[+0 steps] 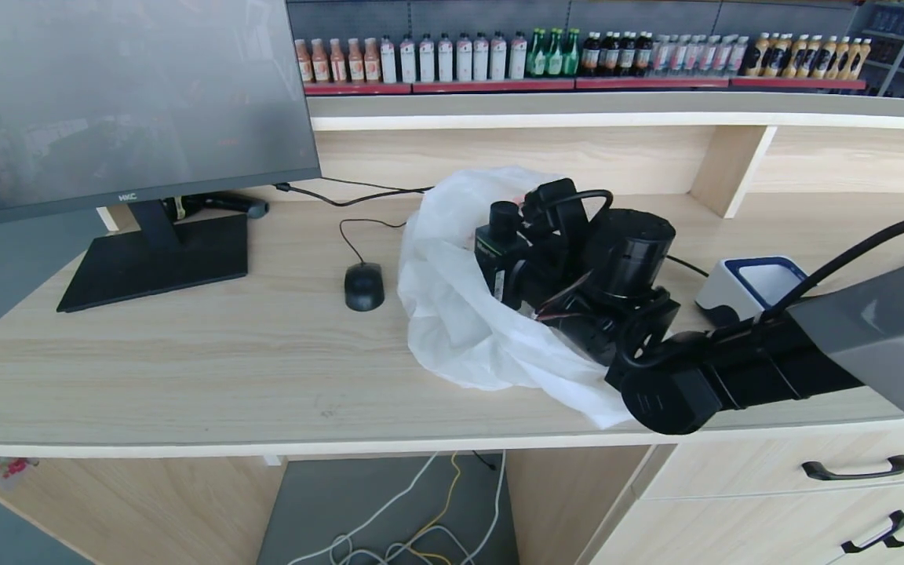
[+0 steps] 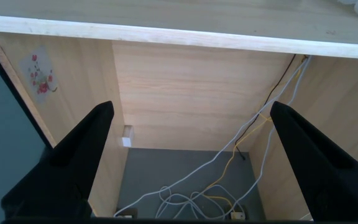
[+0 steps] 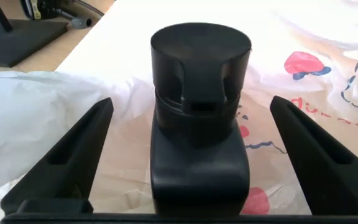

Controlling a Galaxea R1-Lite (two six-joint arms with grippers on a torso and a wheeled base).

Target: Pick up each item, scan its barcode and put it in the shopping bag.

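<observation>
In crinkled white plastic shopping bag (image 1: 460,329) on pale wood-grain table (image 1: 185,361): black squarish bottle (image 3: 201,74), round cap. Spread right end effector (image 3: 191,102) flanks it, gaps both sides; left end effector (image 2: 191,106) spread below table edge.

White shopping bag (image 1: 460,337), pale wood-grain counter (image 1: 185,369)
Bag's inside printed red and blue; black mouse (image 1: 363,286) at its nine o'clock; scanner (image 1: 750,289) white, blue-rimmed

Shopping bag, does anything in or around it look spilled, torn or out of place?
Nothing stands out. The shopping bag lies crumpled on the counter, with no tear or spill showing. A black capped container sits at its mouth between the right gripper's open fingers, clear of both.
</observation>
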